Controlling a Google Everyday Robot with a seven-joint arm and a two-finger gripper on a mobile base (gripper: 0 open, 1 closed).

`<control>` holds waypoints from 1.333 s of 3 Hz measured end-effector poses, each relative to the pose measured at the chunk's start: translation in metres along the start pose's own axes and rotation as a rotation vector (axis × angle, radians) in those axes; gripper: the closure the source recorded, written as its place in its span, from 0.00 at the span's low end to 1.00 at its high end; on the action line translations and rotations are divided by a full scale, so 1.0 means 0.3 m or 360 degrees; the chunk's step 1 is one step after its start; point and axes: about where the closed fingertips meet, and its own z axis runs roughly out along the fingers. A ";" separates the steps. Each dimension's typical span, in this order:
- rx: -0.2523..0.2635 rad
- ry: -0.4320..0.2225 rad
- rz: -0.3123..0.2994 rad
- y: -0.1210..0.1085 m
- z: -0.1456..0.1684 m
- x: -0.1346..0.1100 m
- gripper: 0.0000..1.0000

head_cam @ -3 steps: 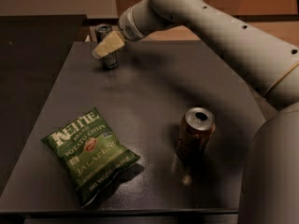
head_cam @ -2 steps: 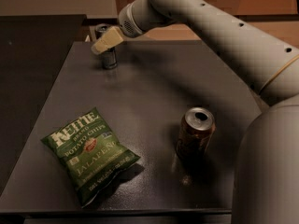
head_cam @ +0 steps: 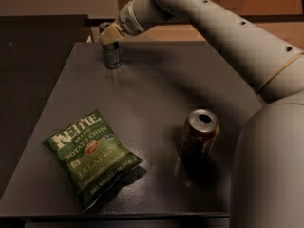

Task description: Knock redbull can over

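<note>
Single camera view, looking down across a dark desk [head_cam: 156, 89].

Redbull can [head_cam: 112, 57]: upright at the far left part of the desk, close to the back edge. Only its lower body shows plainly; the upper part is covered by the hand.

Hand [head_cam: 110, 33]: cream-coloured tip, at the end of the pale arm [head_cam: 228, 27] that reaches in from the right foreground toward the far left. It sits at the top of the redbull can, overlapping it in the view. Whether it is in contact with the can cannot be settled. Whether the hand is spread or pressed together cannot be told either.

Other items: a wider copper-coloured can [head_cam: 198, 139], upright with an opened top, in the near right area, well apart from the redbull can. A green Kettle jalapeño chips bag [head_cam: 90, 158] lies flat at the near left, apart from both cans.
</note>
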 end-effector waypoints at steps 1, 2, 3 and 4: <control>-0.0015 -0.0029 0.0000 0.007 -0.036 -0.007 0.64; -0.0013 0.0011 -0.0051 0.004 -0.099 -0.033 0.87; 0.0013 0.0163 -0.0156 -0.011 -0.197 -0.043 1.00; 0.0023 0.0381 -0.0312 -0.030 -0.299 -0.022 1.00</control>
